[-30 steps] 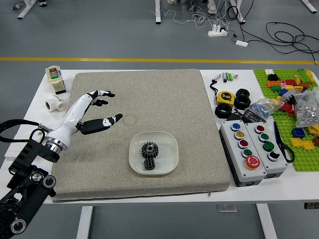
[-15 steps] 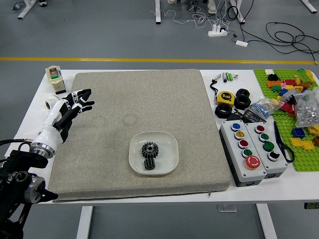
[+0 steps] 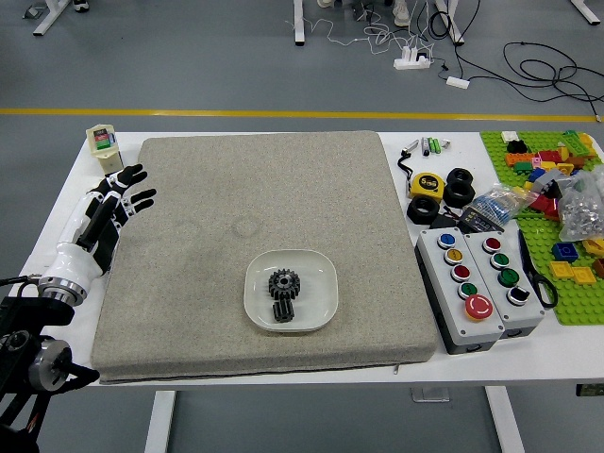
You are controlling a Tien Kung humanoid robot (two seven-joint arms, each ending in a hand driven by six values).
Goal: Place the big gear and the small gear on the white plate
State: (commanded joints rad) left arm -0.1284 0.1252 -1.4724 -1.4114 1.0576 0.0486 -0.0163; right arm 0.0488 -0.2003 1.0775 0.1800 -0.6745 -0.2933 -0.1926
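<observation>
- We see a white plate [image 3: 327, 288], with rounded corners, lying on a grey mat [image 3: 193, 307] that covers much of the white worktop [image 3: 472, 370].
- In the plate's middle sit both black gears: the big gear [image 3: 284, 281], round and toothed, and, on the plate's near side, the small gear [image 3: 283, 310]. They lie close together; we cannot tell whether they touch.
- The left robot hand [image 3: 102, 217] is well apart from the plate, to its left and a little beyond it, above the mat's edge. Its fingers are apart and hold nothing.
- What has just changed: a second ago this hand reaches farther in over the mat, nearer the plate; now it is drawn back to the left. The gears and plate have not shifted.
- For us this means the task looks finished: both gears are on the plate, and we judge that nothing more than bringing the arm to rest is called for. One risk is brushing the white bottle-like container [image 3: 104, 143], left of the plate and beyond it, beside the fingertips.
</observation>
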